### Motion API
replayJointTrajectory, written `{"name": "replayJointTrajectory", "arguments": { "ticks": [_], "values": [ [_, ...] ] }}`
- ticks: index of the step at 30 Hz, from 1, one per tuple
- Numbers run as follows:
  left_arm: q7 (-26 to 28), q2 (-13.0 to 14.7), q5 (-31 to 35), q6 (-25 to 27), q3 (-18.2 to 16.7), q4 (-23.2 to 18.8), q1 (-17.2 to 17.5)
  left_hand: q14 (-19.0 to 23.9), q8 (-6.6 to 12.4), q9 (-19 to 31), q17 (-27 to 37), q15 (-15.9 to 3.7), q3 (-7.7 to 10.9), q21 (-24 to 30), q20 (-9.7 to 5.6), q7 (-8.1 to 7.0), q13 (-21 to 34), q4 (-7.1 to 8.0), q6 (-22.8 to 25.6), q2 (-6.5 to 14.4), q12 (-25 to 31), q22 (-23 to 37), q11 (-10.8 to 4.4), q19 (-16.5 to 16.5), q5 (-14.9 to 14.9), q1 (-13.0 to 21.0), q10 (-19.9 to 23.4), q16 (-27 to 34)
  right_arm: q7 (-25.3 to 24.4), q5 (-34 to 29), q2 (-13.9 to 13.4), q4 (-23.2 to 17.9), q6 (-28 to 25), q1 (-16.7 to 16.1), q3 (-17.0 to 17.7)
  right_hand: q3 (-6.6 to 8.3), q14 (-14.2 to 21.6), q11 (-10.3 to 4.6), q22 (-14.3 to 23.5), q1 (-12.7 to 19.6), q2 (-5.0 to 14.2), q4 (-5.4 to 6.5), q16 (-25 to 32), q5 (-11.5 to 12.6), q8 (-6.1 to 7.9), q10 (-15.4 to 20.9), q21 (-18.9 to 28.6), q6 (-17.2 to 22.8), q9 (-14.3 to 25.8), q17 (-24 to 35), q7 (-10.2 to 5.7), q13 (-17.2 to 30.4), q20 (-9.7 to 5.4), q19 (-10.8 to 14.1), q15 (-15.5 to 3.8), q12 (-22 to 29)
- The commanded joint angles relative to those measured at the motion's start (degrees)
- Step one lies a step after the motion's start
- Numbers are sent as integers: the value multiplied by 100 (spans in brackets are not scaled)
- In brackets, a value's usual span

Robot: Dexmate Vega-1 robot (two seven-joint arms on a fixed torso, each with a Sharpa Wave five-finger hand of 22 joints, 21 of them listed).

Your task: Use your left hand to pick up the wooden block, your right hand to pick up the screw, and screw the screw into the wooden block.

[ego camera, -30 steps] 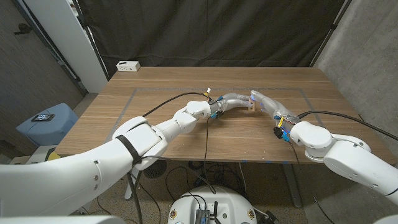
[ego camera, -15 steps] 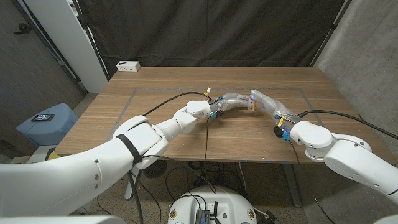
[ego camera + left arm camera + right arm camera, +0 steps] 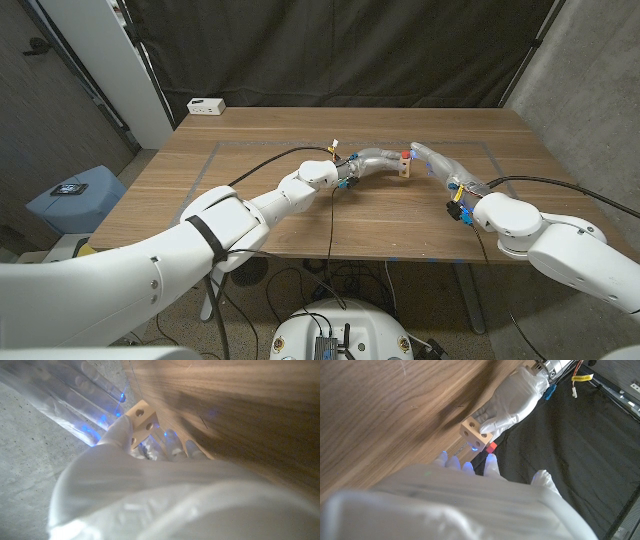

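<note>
now the left hand (image 3: 378, 160) holds the wooden block (image 3: 404, 169) at middle frame; right hand (image 3: 432, 161) is open near the red-headed screw (image 3: 404, 155), which sits in the block.

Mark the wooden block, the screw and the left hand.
wooden block (image 3: 473, 431), right wrist view, its holed face.
screw (image 3: 491, 447), right wrist view, its red head.
left hand (image 3: 507, 405), right wrist view, back of the hand.

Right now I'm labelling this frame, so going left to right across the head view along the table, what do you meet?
White box at the far corner → left hand → wooden block, held by that hand → right hand.
</note>
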Motion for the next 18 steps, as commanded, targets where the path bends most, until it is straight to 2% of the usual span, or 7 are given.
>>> {"name": "replayJointTrajectory", "arguments": {
  "ticks": [1,18],
  "values": [
    [-15,20,11,17,7,-49,13,59,25,24,9,-342,-8,28,-1,14,33,29,72,60,46,20,1,20,38,27,44,30,111,25,-16,130,12,4,75,48,-1129,56,18,-14,24,-17,32,49,-35,-963,36,-66,15,2,-25,20,28,-8,59,1],
    [-1,55,22,59,18,-150,48,61,20,24,8,-342,-11,29,-1,5,34,31,63,55,50,20,3,23,37,20,53,29,292,28,-11,328,48,236,-57,38,-1153,43,19,-38,10,-8,26,48,-60,-1004,33,-199,12,9,-75,21,39,-16,64,-13]
  ]
}}
